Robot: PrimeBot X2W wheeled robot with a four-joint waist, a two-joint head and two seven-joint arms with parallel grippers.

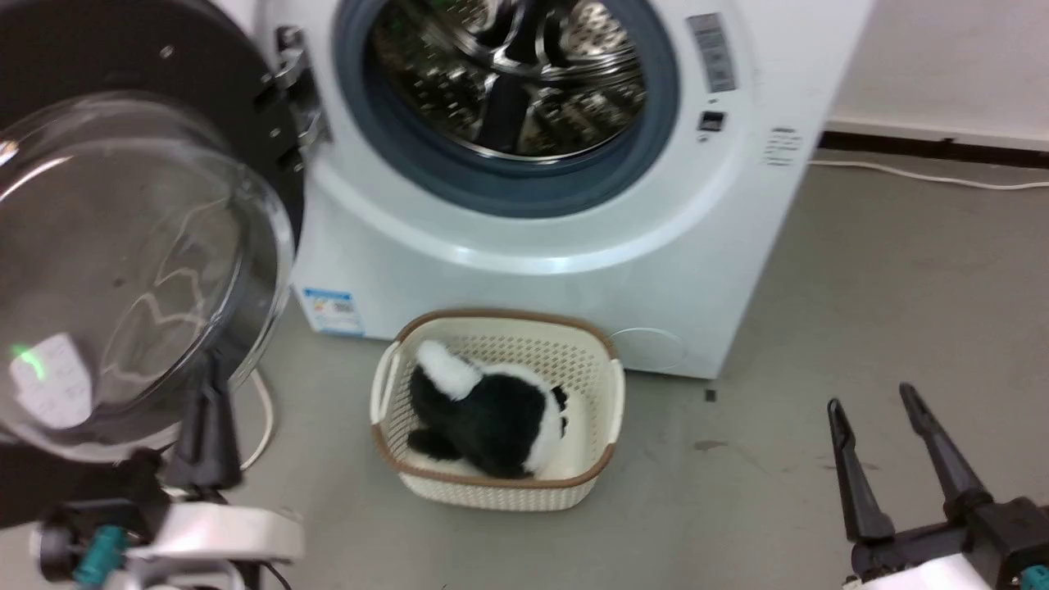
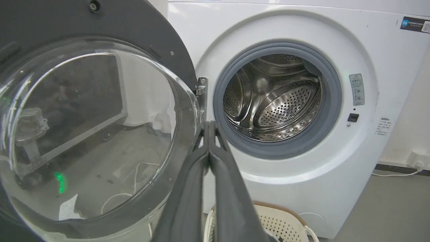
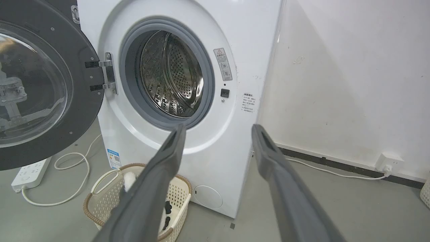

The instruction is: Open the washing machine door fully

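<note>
The white washing machine (image 1: 574, 246) stands against a pale wall, and its round hole is wide open. Inside you can see the shiny steel drum (image 1: 524, 74) with lots of little holes, and a grey rubber ring (image 1: 492, 184) goes all around it. The washing machine door (image 1: 123, 262) is swung out on the robot's left side. It hangs from a metal hinge (image 1: 291, 90) and is black, with a big clear glass bowl in the middle. The left gripper (image 1: 205, 426) is low down, just in front of the bottom of the glass bowl. Its two dark fingers are pressed flat together with nothing between them, and in the left wrist view their tips point up beside the edge of the bowl, near the hinge. I cannot tell if they touch the door. The right gripper (image 1: 873, 397) is far off on the right, over the grey floor (image 1: 901, 270), with its two fingers spread wide apart and holding nothing. A cream basket (image 1: 602, 459) with a brown rim sits on the floor just in front of the washer, and a black and white soft toy (image 1: 483, 418) lies in it. A small blue label (image 1: 332, 310) is stuck low on the washer's front. A white power strip (image 3: 30, 171) and a curly white cord (image 3: 77, 174) lie on the floor under the door.
</note>
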